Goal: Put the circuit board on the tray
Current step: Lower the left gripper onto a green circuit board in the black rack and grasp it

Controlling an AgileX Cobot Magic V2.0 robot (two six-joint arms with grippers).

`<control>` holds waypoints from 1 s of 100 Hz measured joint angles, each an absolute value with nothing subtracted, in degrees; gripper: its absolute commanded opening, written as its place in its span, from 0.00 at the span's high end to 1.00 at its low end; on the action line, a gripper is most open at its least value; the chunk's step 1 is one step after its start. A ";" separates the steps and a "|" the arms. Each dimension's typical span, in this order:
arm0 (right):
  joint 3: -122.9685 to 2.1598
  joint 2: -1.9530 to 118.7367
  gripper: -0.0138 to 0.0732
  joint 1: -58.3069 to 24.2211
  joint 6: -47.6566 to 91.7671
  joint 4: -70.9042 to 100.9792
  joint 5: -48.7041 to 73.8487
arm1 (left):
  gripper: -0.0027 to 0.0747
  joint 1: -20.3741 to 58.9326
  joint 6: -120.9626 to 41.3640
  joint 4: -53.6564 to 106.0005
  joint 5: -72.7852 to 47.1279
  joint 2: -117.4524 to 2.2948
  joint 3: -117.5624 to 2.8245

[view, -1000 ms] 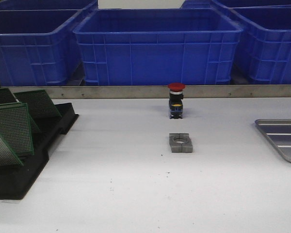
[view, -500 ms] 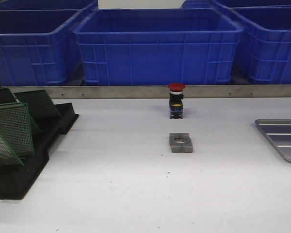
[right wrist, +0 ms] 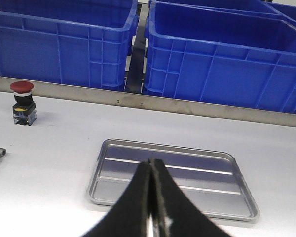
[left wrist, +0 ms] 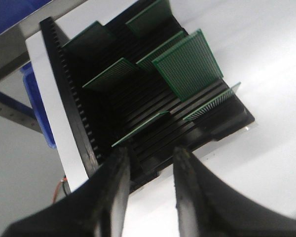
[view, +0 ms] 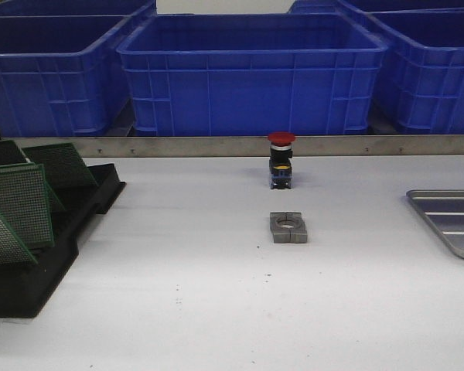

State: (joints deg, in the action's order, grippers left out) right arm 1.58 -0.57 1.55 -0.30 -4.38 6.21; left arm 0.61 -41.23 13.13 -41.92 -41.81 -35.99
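Green boards [left wrist: 187,64] lean in the black rack [left wrist: 133,128] under my left pincer [left wrist: 150,163], its fingers apart and empty. My right pincer [right wrist: 152,170], pressed together and empty, hangs over the bare tray [right wrist: 237,195]. In the front view the tray [view: 448,220] is cut off at 3 o'clock on the tabletop [view: 216,294], the rack at 9.

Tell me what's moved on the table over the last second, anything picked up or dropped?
Nothing visibly changed in the front view. The circuit boards stand in the black rack, the tray lies bare at the right edge, and the red push button and grey metal block sit mid-table as before. No arm entered the view.
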 measured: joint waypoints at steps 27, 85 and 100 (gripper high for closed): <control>1.58 -0.57 0.91 1.55 -0.30 -4.38 6.21 | 0.66 0.61 -75.43 16.54 -42.55 -52.33 -37.09; 1.58 -0.57 0.91 1.55 -0.30 -4.38 6.21 | 0.66 0.61 -90.47 16.54 -25.87 -75.95 -37.48; 1.58 -0.57 0.91 1.55 -0.30 -4.38 6.21 | 0.72 0.61 -90.51 16.65 -22.10 -80.70 -37.58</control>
State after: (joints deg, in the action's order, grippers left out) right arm 1.58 -0.57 1.55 -0.30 -4.38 6.21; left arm 0.61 -90.51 16.65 -22.10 -80.70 -37.58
